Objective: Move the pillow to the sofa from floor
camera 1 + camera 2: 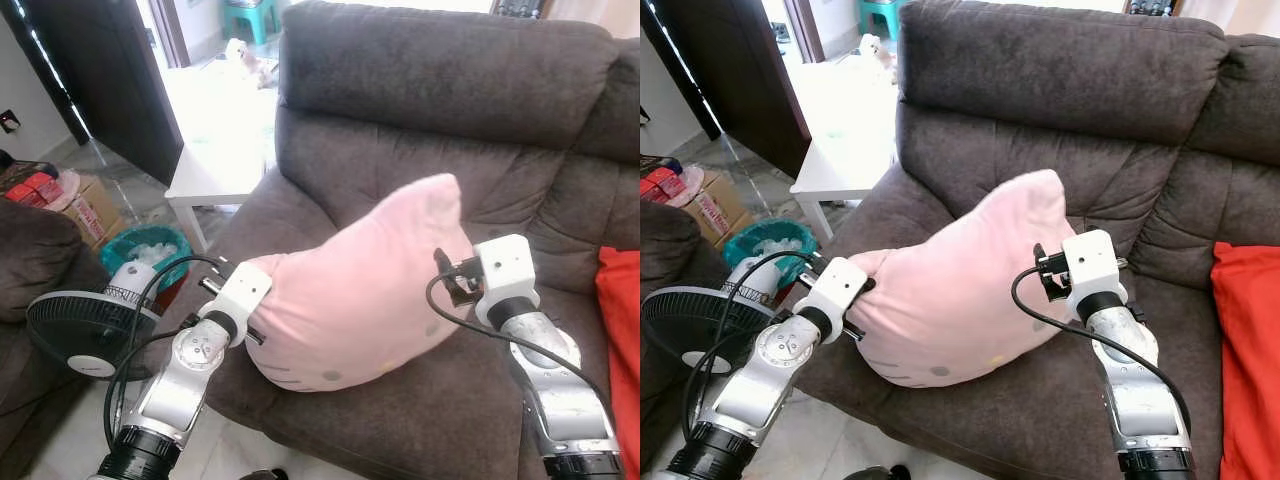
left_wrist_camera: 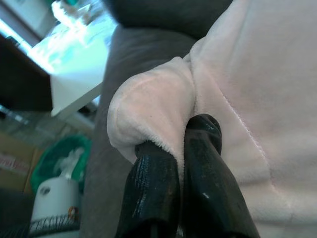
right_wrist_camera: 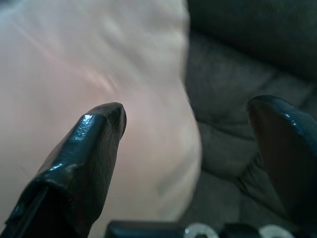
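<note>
The soft pink plush pillow [image 1: 360,290] rests on the seat of the dark brown fabric sofa [image 1: 440,120], its long axis slanting up toward the backrest, one corner pointing upward. The left gripper [image 2: 178,148] pinches its lower corner; the right gripper [image 3: 185,116] stands spread wide beside its other edge.

A pale pink plush pillow [image 1: 360,290] with small grey spots lies on the dark brown-grey fabric sofa [image 1: 450,90]. A bright red cushion [image 1: 622,330] sits at far right. Left are a white table [image 1: 215,150], a teal basket [image 1: 150,245] and a black fan [image 1: 85,330].
</note>
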Controlling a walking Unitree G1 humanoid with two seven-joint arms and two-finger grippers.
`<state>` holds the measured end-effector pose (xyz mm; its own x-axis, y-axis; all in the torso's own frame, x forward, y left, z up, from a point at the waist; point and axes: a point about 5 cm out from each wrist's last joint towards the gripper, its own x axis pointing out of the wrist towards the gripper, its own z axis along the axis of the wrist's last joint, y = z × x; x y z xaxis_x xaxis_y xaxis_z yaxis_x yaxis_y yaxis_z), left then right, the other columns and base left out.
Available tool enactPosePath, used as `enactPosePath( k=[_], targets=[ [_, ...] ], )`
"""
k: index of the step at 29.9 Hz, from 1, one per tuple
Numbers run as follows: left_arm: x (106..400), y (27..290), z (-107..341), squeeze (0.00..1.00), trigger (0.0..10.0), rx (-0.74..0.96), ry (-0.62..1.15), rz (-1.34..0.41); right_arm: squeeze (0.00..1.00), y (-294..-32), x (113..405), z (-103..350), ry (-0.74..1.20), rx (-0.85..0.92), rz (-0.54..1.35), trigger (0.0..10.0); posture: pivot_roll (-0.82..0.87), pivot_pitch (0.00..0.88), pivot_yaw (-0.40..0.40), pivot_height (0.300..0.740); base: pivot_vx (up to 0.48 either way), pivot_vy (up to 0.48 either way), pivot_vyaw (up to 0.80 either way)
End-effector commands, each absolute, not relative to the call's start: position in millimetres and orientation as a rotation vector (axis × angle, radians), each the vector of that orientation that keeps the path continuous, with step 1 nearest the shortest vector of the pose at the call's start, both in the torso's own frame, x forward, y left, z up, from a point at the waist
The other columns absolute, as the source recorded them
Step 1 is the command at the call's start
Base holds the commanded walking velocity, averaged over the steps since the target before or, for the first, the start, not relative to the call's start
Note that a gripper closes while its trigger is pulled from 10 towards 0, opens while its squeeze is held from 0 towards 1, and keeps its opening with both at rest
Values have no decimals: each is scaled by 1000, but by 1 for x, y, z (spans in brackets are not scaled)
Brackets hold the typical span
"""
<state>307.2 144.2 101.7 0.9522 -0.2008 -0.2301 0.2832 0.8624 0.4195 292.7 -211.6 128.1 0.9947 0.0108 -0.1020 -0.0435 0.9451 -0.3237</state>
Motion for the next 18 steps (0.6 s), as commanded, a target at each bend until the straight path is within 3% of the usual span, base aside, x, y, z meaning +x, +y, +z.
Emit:
enactPosePath(
  k=[1, 6, 12, 16, 18],
  targets=[
    [312, 169, 105, 0, 10000, 471, 198, -102, 0, -222, 288, 117, 142, -334, -22, 10000, 111, 71, -5, 740, 0, 0, 0],
    [314, 183, 103, 0, 10000, 406, 217, 90, 0, -252, 264, 70, 291, -323, -266, 10000, 102, 72, -2, 740, 0, 0, 0],
    [312, 187, 95, 0, 10000, 368, 257, 165, 0, -259, 243, 31, 427, -316, -329, 10000, 102, 72, -2, 740, 0, 0, 0],
    [313, 170, 92, 0, 10000, 283, 238, 20, 0, -256, 230, 9, 506, -320, -319, 10000, 105, 71, -6, 740, 0, 0, 0],
    [311, 143, 90, 0, 10000, 274, 207, -219, 0, -251, 216, -13, 581, -318, -317, 10000, 106, 70, -6, 740, 0, 0, 0]
  ],
)
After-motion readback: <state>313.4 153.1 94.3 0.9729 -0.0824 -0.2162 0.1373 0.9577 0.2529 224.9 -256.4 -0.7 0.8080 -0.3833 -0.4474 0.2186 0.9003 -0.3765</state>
